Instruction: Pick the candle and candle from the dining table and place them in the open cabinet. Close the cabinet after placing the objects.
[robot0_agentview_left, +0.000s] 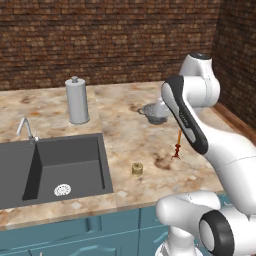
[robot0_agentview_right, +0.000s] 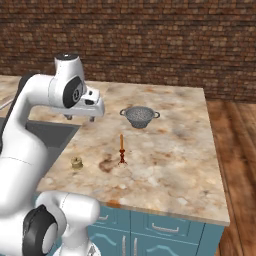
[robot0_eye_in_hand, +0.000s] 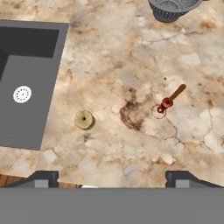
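Taper candle, gold candle upright, apart

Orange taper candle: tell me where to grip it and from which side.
Grip the taper candle on its thin shaft above the dark stand, probably coming in level from the side. It stands upright and apart from the squat candle, and the gripper is open.

2 candles, 1 colander, 1 paper-towel roll
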